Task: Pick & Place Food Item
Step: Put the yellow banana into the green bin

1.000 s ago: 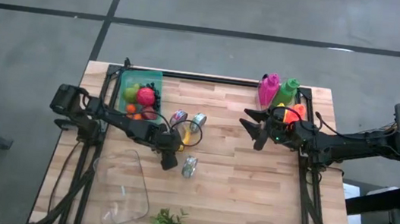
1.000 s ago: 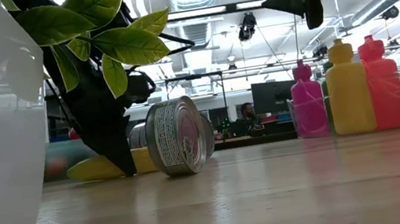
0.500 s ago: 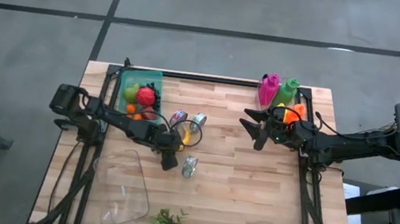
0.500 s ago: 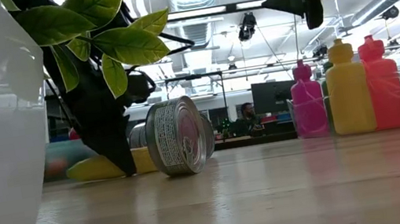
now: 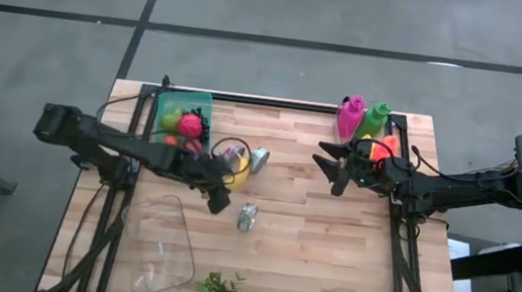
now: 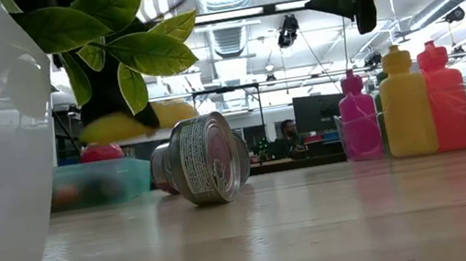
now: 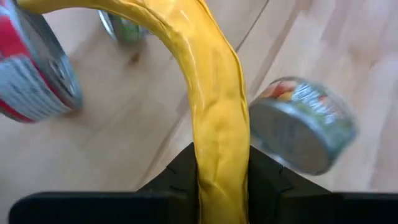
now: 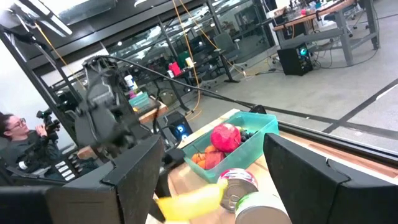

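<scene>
Above the cans, the left gripper (image 7: 221, 180) is clamped on the banana (image 7: 211, 99) near one end (likely light, soft, bruisable, better gripped mid-body).

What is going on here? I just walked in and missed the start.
The left gripper is shut on a banana and holds it off the table, above the tins. A green tub of fruit sits at the table's back left corner, and a clear bin sits at the front left. The right gripper hangs open near the coloured bottles, holding nothing.
</scene>
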Motion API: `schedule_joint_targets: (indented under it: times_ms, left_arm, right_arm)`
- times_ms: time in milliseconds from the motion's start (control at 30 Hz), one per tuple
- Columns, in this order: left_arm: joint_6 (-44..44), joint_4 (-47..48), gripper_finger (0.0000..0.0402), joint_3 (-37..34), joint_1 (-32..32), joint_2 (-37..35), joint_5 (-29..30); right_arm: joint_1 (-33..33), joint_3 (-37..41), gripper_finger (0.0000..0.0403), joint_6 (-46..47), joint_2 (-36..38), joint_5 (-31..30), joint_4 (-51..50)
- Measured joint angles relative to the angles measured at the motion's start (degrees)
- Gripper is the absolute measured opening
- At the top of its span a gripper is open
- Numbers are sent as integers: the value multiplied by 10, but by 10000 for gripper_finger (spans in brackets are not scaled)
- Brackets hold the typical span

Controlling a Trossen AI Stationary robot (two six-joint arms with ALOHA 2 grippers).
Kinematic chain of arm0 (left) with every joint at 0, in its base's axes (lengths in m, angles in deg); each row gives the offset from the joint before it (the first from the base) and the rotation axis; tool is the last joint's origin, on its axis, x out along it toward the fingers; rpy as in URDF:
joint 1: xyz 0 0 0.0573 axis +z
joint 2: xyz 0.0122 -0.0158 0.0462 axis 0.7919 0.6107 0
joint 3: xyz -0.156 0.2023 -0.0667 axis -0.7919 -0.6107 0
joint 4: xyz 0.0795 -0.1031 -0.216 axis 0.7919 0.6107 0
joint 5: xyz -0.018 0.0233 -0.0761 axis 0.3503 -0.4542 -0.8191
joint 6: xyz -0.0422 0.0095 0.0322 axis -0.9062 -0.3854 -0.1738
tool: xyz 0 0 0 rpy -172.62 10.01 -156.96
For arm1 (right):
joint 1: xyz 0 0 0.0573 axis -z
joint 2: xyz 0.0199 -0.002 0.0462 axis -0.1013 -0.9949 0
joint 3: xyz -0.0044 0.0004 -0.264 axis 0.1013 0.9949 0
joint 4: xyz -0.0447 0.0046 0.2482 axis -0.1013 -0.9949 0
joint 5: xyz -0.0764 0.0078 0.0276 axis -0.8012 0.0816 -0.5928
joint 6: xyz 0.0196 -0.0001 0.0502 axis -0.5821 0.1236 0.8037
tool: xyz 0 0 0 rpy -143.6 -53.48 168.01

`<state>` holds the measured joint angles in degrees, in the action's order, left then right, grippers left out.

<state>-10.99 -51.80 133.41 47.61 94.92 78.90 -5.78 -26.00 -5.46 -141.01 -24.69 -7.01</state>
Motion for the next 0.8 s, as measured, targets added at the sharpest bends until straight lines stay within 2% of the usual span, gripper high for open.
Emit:
schedule_joint_targets:
  times_ms: [133, 233, 567, 800]
  left_arm:
    - [-15, 31, 90, 0, 0, -54, 27]
    - [-50, 76, 90, 0, 0, -99, 71]
    - [-241, 321, 90, 1, 0, -245, 208]
    - [-291, 412, 90, 1, 32, -326, 221]
  right_arm:
    - [0, 0, 276, 0, 0, 0, 0]
    - [0, 0, 276, 0, 0, 0, 0]
    - [0, 0, 276, 0, 0, 0, 0]
    - [0, 0, 276, 0, 0, 0, 0]
